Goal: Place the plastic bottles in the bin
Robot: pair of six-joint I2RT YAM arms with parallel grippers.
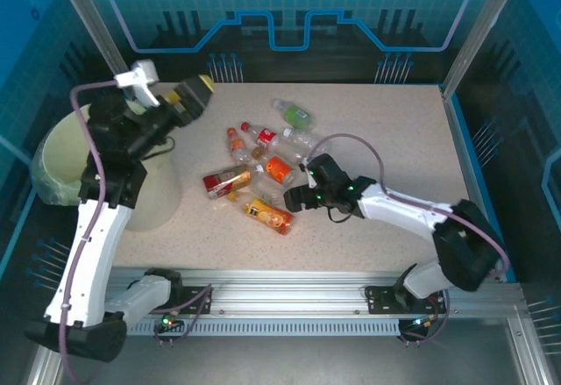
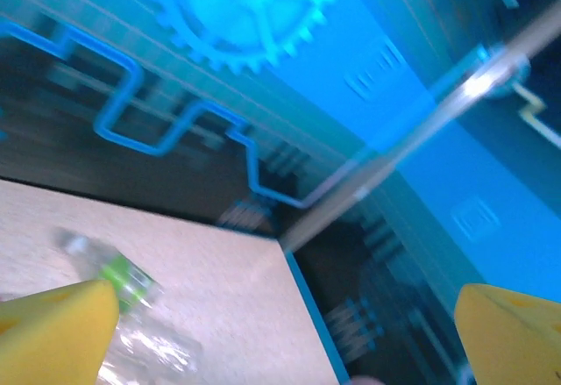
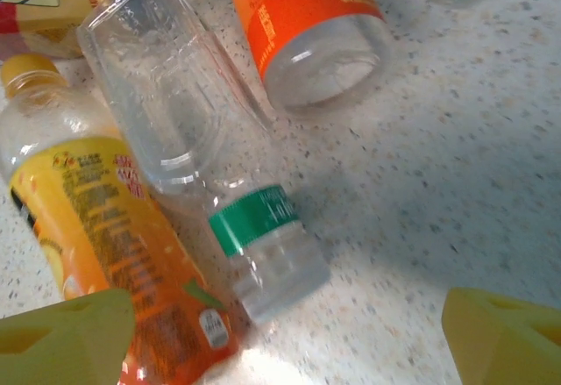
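Eight small clear plastic bottles (image 1: 269, 215), as nearly as the huddle allowed counting, lay on one speckled beige table (image 1: 394, 131). There was one large round pale-yellow bin (image 1: 61, 153) and two white-and-black robot arms (image 1: 88, 245).

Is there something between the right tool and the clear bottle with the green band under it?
Nothing visible is in the way. The clear bottle lies bare between the open fingertips of the right tool. The yellow bottle lies close beside it, near one fingertip.
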